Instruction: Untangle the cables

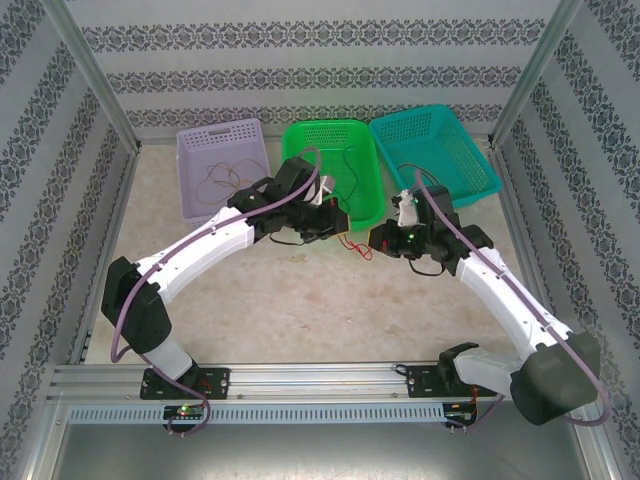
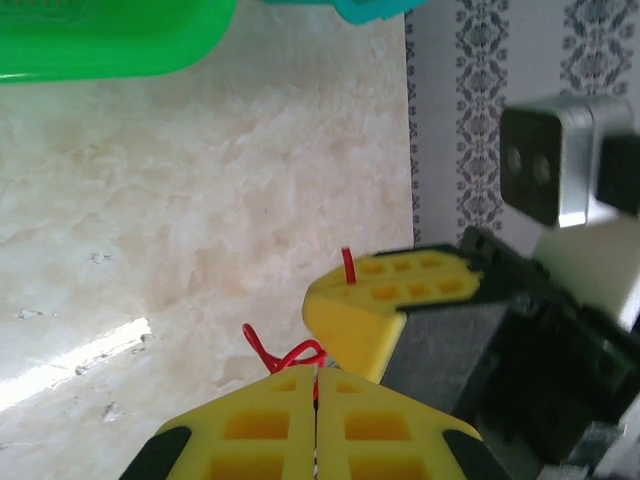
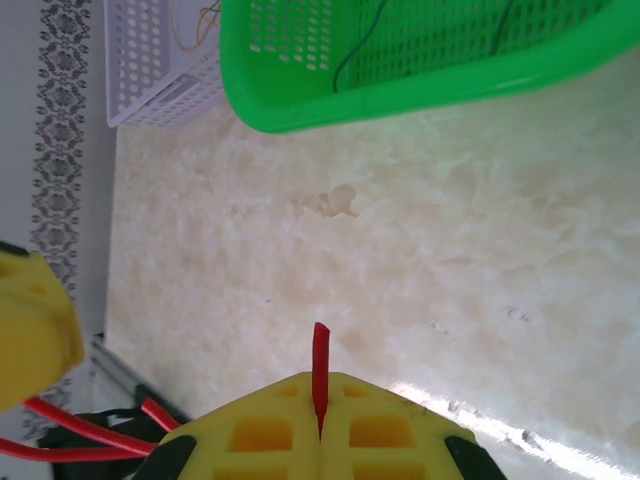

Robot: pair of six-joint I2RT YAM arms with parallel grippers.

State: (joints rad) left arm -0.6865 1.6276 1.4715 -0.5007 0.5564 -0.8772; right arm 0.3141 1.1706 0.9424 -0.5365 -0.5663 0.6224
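Left claw [image 2: 316, 388] is pressed together on the red cable [image 2: 283, 352], with a kinked loop bunched right at its tips. The right claw [image 3: 320, 396] is clamped on the same cable just beside it, with only a short stub poking out past its tips. Risk 1: that stub is a thin margin, so any pull apart likely slips it out and the cable drops to the desk [image 2: 200, 200]. Risk 2: pulling straight probably cinches the loop into a knot, so it needs slack or a twist first. Risk 3: the claws sit nearly touching, so a small misaligned move could clash the fingers. Farther ahead of the claws, the green basket [image 3: 420, 88] holds a dark cable [image 3: 345, 58] and the purple basket [image 3: 160, 95] holds a brownish loop [image 1: 222, 182]. A wide swing toward them could snag a rim and tug the red cable free.
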